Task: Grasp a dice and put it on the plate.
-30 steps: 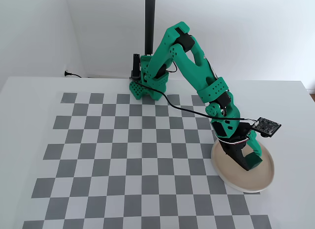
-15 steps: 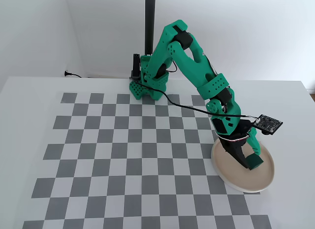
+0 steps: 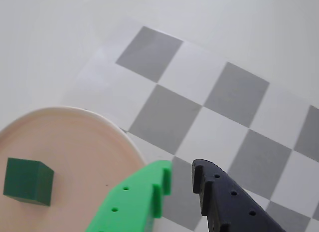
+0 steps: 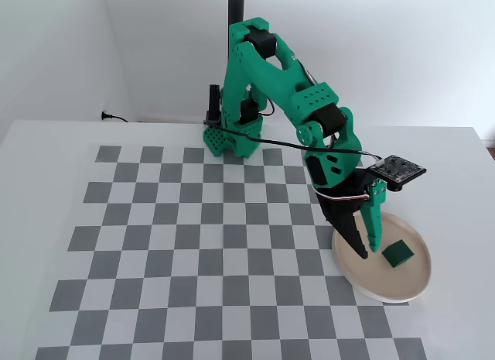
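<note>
Dark green dice (image 3: 28, 181) sits lower left of the wrist view, resting on the beige-pink plate (image 3: 84, 142), one corner edge turned toward the camera, plain faces, no pips seen. Plate fills the lower-left corner w/ its pale rim curving from mid-left edge down toward bottom centre. Hand (image 3: 182, 178) enters from the bottom edge: bright green finger on the left, black finger on the right, tips apart w/ a narrow gap of checker board showing between them; nothing held. Dice lies left of the green finger, clear of it, not between the fingers. Green finger overlaps the plate rim in the frame; black finger is over the grey/white checker squares (image 3: 234, 92). Upper left of the frame is plain white tabletop (image 3: 45, 42).

Fixed view: green arm (image 4: 263, 89) stands at upper centre on the far edge of the checker mat (image 4: 193, 236), reaching down toward the lower right. Plate (image 4: 352, 273) lies lower right of the frame, across the mat's right edge, partly on the white tabletop (image 4: 46, 143). Dice (image 4: 398, 253) rests inside the plate, right of its centre. Hand (image 4: 367, 250) points downward over the plate's left part, black finger left and green finger right in this frame, tips slightly apart, empty. Dice is just right of the green fingertip, near but w/ a visible bit of plate between. The tips are above the plate surface, not touching it. Small black board w/ the wrist cam (image 4: 397, 171) sticks out right of the wrist, above the plate.
</note>
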Robot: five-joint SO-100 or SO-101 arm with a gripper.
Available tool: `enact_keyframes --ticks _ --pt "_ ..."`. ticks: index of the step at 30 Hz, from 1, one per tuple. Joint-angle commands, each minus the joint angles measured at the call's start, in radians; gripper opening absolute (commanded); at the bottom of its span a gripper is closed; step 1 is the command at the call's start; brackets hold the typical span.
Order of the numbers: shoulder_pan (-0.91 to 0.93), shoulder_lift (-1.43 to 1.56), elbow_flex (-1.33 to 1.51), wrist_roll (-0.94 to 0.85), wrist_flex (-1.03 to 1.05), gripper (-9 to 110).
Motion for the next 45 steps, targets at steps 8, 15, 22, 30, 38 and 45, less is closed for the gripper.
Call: enact_keyframes --ticks 8,15,22,30,38,45 --pt "0.192 0.209 -0.08 0.083 0.147 -4" --pt "0.252 0.285 -0.06 0.161 0.23 -4" --pt "0.262 0.518 0.196 0.184 0.149 -4" --pt "0.351 0.546 0.279 0.368 0.049 -4" --pt "0.428 0.644 0.408 0.617 -0.002 -4" --pt "0.471 0.701 0.471 0.781 0.04 -4"
